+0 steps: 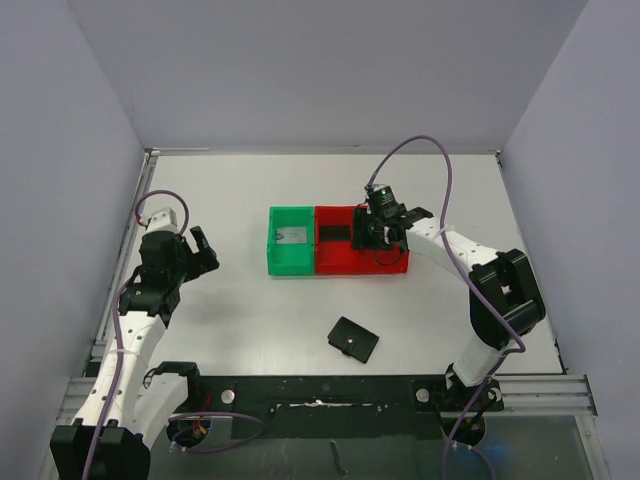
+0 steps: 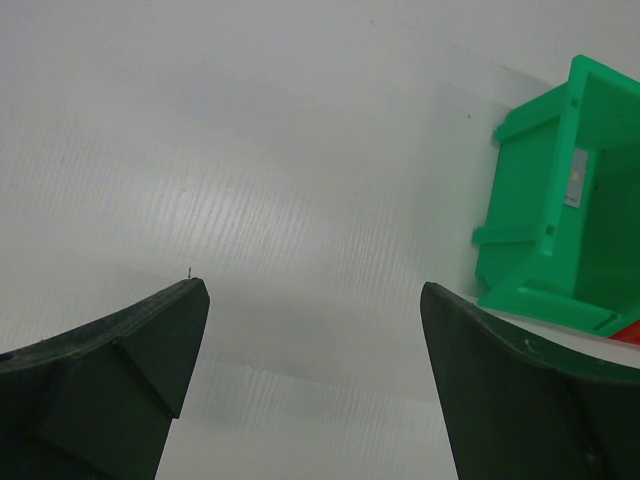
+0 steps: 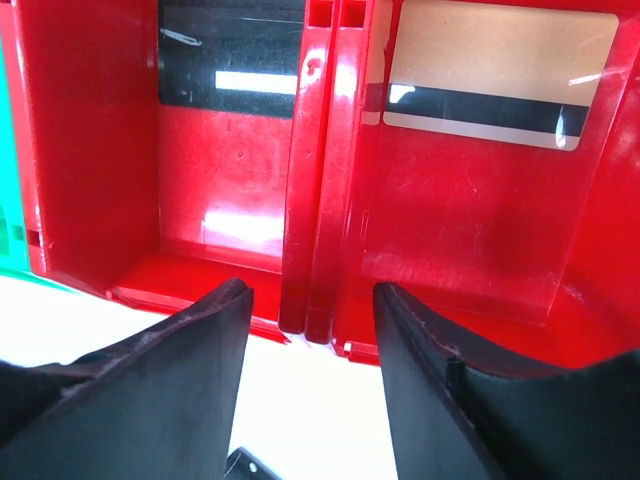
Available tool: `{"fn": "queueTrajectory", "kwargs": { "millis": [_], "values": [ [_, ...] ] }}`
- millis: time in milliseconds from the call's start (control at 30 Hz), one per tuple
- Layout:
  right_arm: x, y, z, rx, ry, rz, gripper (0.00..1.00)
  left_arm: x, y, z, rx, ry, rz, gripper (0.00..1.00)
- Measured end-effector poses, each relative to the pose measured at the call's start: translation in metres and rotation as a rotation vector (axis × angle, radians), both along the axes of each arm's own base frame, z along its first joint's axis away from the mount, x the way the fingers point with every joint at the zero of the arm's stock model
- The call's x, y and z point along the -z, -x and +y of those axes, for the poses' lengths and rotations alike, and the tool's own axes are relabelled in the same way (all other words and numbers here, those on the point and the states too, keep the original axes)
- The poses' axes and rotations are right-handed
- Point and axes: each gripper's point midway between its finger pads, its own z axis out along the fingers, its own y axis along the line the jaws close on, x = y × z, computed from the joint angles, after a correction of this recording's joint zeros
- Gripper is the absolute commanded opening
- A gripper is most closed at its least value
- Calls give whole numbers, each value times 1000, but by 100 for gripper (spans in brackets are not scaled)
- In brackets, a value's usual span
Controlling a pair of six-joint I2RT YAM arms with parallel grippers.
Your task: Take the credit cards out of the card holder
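Observation:
The card holder, a flat black wallet, lies shut on the table in front of the bins. A black card lies in the left red bin, and a gold card with a black stripe in the right red bin. A pale grey card rests in the green bin. My right gripper hangs open and holds nothing, just above the near rims where the red bins meet; from above, the right gripper hides the gold card. My left gripper stands open over bare table, left of the green bin.
The green and red bins stand side by side at mid-table. White walls close in the table at the back and on both sides. The right arm's purple cable loops above the bins.

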Motion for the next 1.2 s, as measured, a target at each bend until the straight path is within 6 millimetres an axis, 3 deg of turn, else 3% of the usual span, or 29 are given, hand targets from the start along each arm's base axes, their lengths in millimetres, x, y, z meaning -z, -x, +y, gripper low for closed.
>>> {"fn": "queueTrajectory", "kwargs": {
  "millis": [200, 367, 467, 533, 667, 767, 1033, 1200],
  "values": [
    [-14, 0, 2, -11, -20, -29, 77, 0, 0, 0, 0, 0, 2, 87],
    [-49, 0, -1, -3, -50, -107, 90, 2, 0, -1, 7, 4, 8, 88],
    [-71, 13, -6, 16, -99, -161, 97, 2, 0, -3, 13, 9, 8, 88],
    [-73, 30, -14, 34, -125, -165, 97, 2, 0, -5, 22, 16, 8, 88],
    [-48, 68, -26, 62, -167, -114, 97, 0, 1, -8, 40, 28, 0, 88],
    [-21, 95, -27, 42, -215, -48, 89, -1, 1, -12, 57, 39, -3, 88],
    [27, 154, -8, -68, -348, 101, 73, -2, 3, -25, 120, 82, -1, 87],
    [43, 181, 3, -138, -376, 150, 66, -3, 4, -31, 148, 100, 0, 85]
  ]
}}
